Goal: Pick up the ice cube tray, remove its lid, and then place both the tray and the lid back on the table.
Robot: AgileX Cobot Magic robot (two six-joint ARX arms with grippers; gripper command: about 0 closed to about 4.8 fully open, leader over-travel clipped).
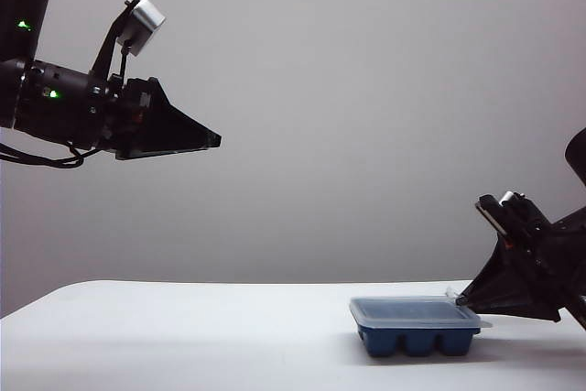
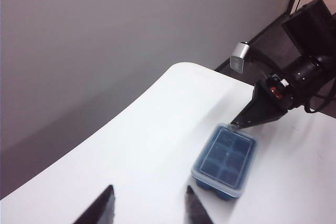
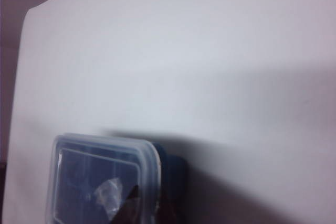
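The dark blue ice cube tray [image 1: 417, 341] stands on the white table [image 1: 183, 336] at the right, with the translucent lid [image 1: 412, 310] still on top of it. My right gripper [image 1: 461, 299] is low at the tray's right end, its tips at the lid's corner. In the right wrist view its fingertips [image 3: 134, 195] pinch the lid's rim [image 3: 149, 166], beside the tray's wall [image 3: 170, 177]. My left gripper [image 1: 215, 139] hangs high in the air at the left, far from the tray. Its fingers [image 2: 191, 205] stand apart with nothing between them; the left gripper [image 2: 149, 198] points nearly level, out over the table.
A plain grey wall rises behind the table. The table's rounded far corner [image 2: 181, 66] and its edge show in the left wrist view. The right arm's body [image 2: 299, 72] reaches in from beyond the tray.
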